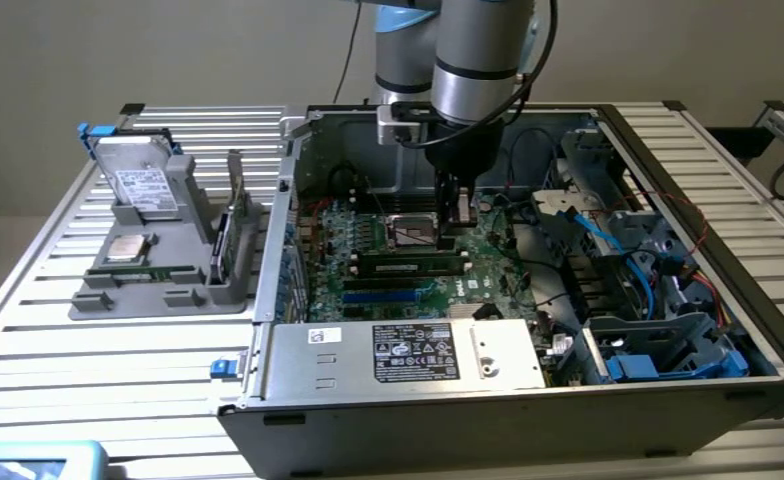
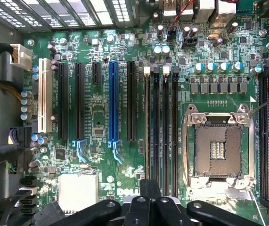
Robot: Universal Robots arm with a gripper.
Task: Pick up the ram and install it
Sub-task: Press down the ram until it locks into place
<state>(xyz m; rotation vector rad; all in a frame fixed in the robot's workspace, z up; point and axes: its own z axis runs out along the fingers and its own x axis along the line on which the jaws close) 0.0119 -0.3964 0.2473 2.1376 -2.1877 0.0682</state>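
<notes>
While jaws press together over motherboard (image 2: pixel 101 108) | exterior: ram (image 1: pixel 412 266) just beside CPU socket (image 1: pixel 414 236) | wrist: socket pins (image 2: pixel 217 149)

the tray (image 1: pixel 139 298) lies beside the case (image 1: pixel 499 420), both on the table (image 1: pixel 85 370).

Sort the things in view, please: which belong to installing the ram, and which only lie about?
For the job: the ram, standing in the memory slots; the hand, shut, inside the computer case.
Lying about: hard drive, silver CPU chip, green expansion card, all on the grey tray beside the case.
</notes>
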